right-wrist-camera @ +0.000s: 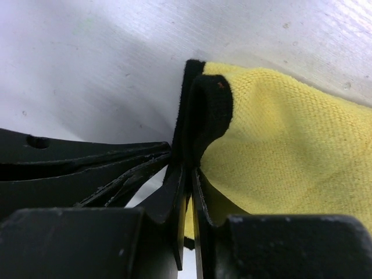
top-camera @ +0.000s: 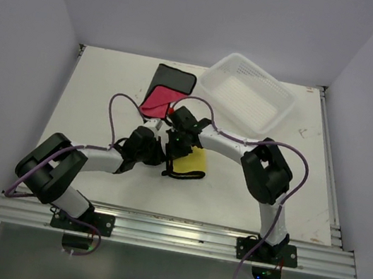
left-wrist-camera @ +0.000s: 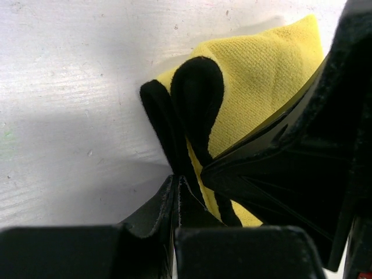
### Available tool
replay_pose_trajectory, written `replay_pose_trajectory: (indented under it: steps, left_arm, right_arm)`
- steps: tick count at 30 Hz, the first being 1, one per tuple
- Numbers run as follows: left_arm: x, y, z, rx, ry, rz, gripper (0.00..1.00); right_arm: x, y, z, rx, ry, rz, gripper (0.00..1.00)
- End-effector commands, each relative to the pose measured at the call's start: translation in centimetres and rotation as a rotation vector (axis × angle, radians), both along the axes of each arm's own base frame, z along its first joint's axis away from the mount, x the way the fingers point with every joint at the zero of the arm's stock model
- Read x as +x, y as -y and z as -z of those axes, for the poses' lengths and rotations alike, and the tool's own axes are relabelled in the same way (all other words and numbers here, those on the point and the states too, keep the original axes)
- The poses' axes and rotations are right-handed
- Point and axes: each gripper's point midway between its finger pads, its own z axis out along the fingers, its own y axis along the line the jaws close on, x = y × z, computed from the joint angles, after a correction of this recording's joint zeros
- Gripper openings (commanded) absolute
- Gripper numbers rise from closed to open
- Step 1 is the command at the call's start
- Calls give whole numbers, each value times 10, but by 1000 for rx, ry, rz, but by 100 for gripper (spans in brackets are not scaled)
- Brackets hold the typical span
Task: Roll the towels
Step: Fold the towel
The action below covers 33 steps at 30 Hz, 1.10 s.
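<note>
A yellow towel [top-camera: 193, 160] with a black border lies at the table's middle, partly folded over. My left gripper [top-camera: 166, 156] is shut on its black-edged fold, seen in the left wrist view [left-wrist-camera: 178, 181]. My right gripper [top-camera: 180, 141] is shut on the same towel's black edge close beside it, seen in the right wrist view [right-wrist-camera: 187, 168]. The yellow towel [left-wrist-camera: 261, 70] bulges up in loops at both grips and also shows in the right wrist view [right-wrist-camera: 290, 151]. A red towel [top-camera: 159, 98] with a black side lies flat further back.
A white plastic basket [top-camera: 250, 94] stands at the back right of the white table [top-camera: 107, 98]. The two arms meet close together at the centre. Purple cables loop over both arms. The table's metal rail runs along the near edge.
</note>
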Motion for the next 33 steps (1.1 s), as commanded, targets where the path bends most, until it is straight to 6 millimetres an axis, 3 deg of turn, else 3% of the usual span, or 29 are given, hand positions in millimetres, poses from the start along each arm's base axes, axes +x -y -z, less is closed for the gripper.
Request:
replay_pose_trajectory:
  steps: [1,5,11,16,17,19,21,26,30,33]
  left_arm:
    - [5,1,-5,12,27,-9,0]
    - [5,-1,-6,15,27,-16,0]
    - [3,-6,-11,25,30,-30,0]
    - [2,-8,-23,28,40,-29,0]
    - [5,-13,-25,49,54,-51,0]
    - [8,-14,-35,54,73,-54,0]
    - [9,-15,-42,61,83,-57,0]
    - [23,-17,-71,91,140,-70,0]
    - [41,-8,-108,69,217,-66,0]
    - [51,1,-123,56,245,-49,0]
  right_arm:
    - [6,-25,-27,109,23,-15,12]
    - [10,-21,-52,113,68,-30,23]
    - [26,11,-93,127,158,39,33]
    - [37,50,-92,141,158,124,31]
    - [45,62,-96,149,171,151,21]
    - [52,83,-88,131,166,189,11]
    - [59,92,-89,129,177,207,7]
    - [74,95,-89,116,210,199,0]
    - [83,94,-69,70,193,203,0]
    - [86,98,-52,34,194,215,0]
